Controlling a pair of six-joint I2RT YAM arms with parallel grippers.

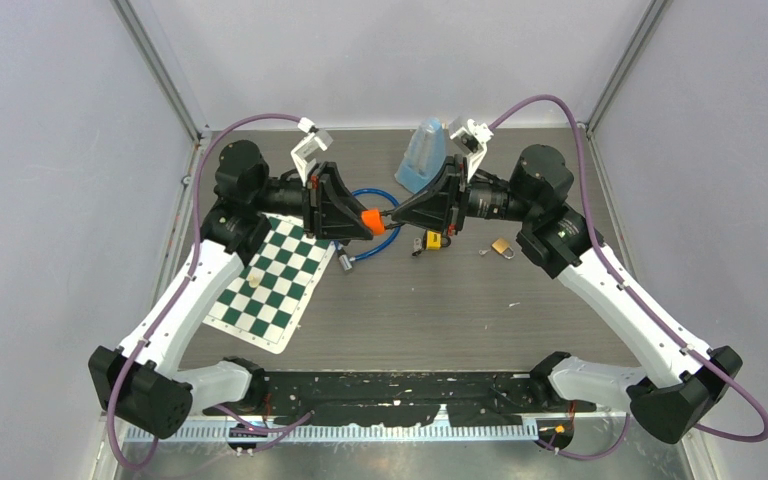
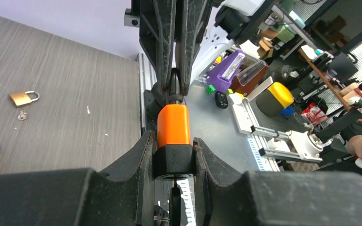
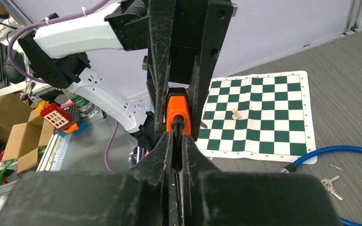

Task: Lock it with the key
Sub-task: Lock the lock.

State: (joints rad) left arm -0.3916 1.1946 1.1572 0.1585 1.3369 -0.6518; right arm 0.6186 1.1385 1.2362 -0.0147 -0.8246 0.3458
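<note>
An orange padlock point(image 1: 372, 219) with a black end cap is held in the air between the two arms, above the table's middle. My left gripper point(image 2: 172, 141) is shut on the black cap end point(image 2: 172, 159). A black-headed key point(image 2: 174, 205) sits in the keyhole behind the cap, between the left fingers. My right gripper point(image 3: 176, 136) is shut on the padlock's black shackle point(image 3: 177, 123) at the opposite end. In the top view the left gripper point(image 1: 358, 222) and the right gripper point(image 1: 394, 214) meet tip to tip on the padlock.
A green-and-white chessboard point(image 1: 275, 285) with a pale pawn point(image 1: 255, 281) lies at the left. A blue cable lock point(image 1: 384, 232) lies under the grippers. A yellow padlock point(image 1: 432, 241), a brass padlock point(image 1: 501, 247), loose keys point(image 3: 329, 183) and a blue container point(image 1: 422, 160) are nearby.
</note>
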